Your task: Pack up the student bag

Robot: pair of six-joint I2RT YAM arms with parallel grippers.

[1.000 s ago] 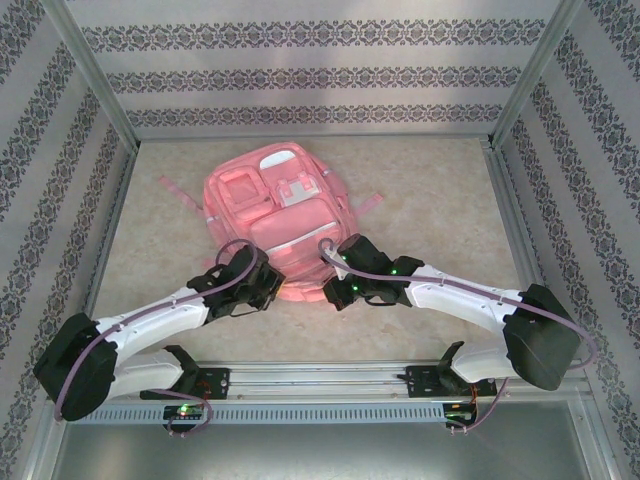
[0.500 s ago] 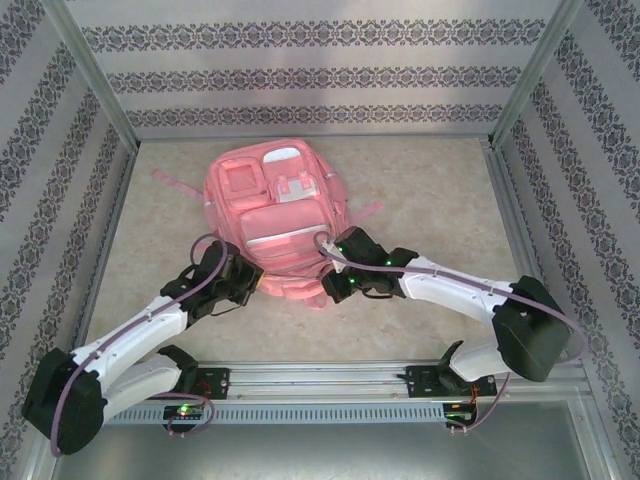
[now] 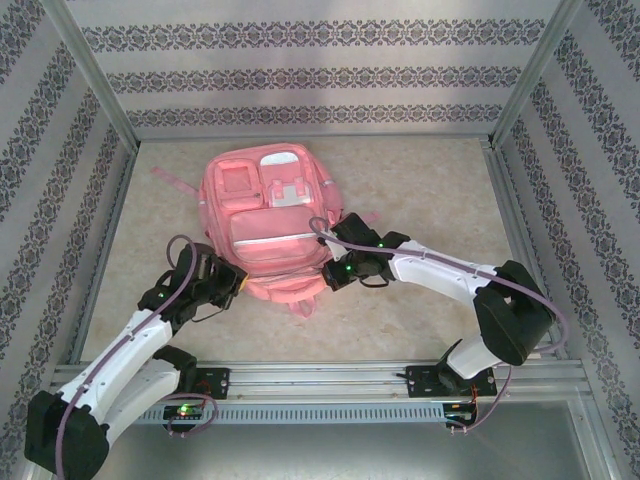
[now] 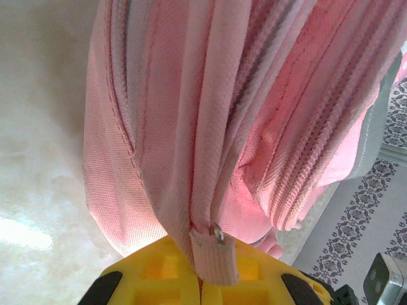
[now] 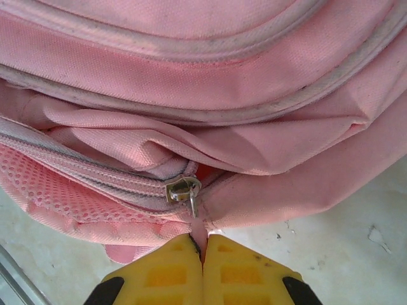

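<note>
With the left claw [image 4: 202, 281] clamped on a pink fabric tab [image 4: 213, 259] and the right claw [image 5: 203, 251] pinching the zipper pull [image 5: 193, 202], both should tug steadily along the student bag's [image 3: 270, 215] zipper line, holding the fabric taut.

student bag [image 3: 265, 220] mid-scene, bare tabletop [image 3: 430, 190] L, R & behind; walls [image 3: 300, 75] on 3 sides

Even bright light; student bag [image 3: 268, 215] oversaturated, faint table [image 4: 25, 234] glare.

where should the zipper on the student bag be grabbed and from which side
By the flat pink pull tab hanging off the metal slider, coming from the near edge of the student bag: it dangles toward the arms and is thin enough to pinch.
</note>
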